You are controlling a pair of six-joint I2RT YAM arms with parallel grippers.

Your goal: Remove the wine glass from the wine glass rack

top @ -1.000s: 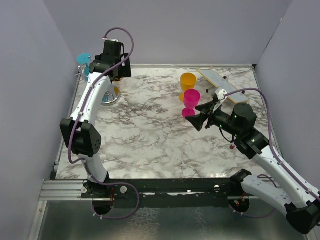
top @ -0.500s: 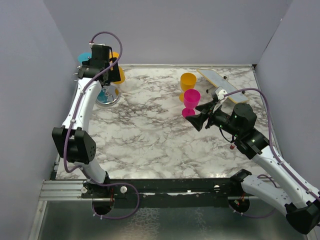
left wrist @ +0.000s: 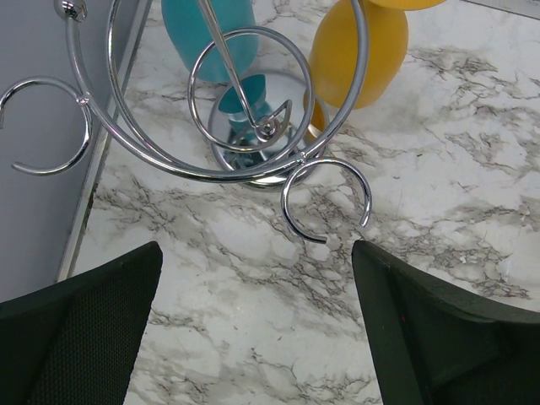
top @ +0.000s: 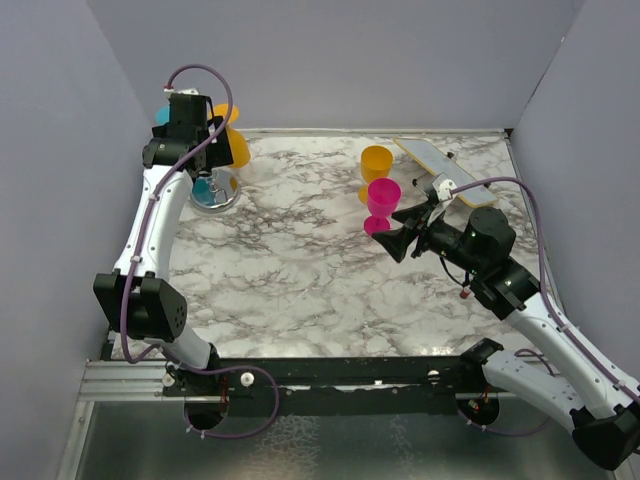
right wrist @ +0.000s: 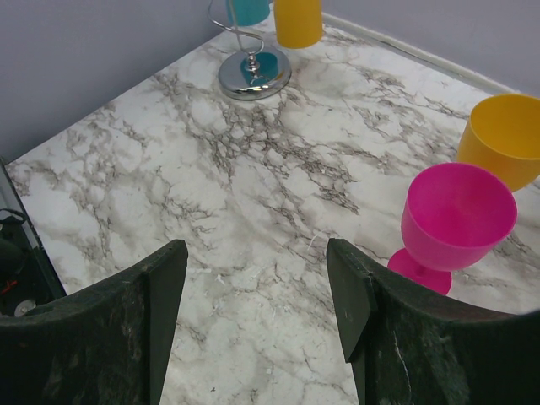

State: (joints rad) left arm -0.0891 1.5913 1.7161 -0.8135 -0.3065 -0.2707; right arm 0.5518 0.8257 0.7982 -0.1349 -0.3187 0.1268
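Rack (left wrist: 253, 143) (silver wire), teal glass (left wrist: 207, 34), orange glass (left wrist: 359, 51) — left hand (left wrist: 256, 253) spread in front.

White marble-look table (top: 300, 290) with grey veins, boxed in by plain lavender-grey walls (top: 350, 60) on three sides. Lighting's soft and even.

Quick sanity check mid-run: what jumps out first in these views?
The silver wine glass rack in the far-left corner, with a teal glass and an orange glass hanging on it and the open left gripper poised in front of it. Next, the pink glass and yellow glass standing upright on the marble table at right centre, just ahead of the open right gripper.
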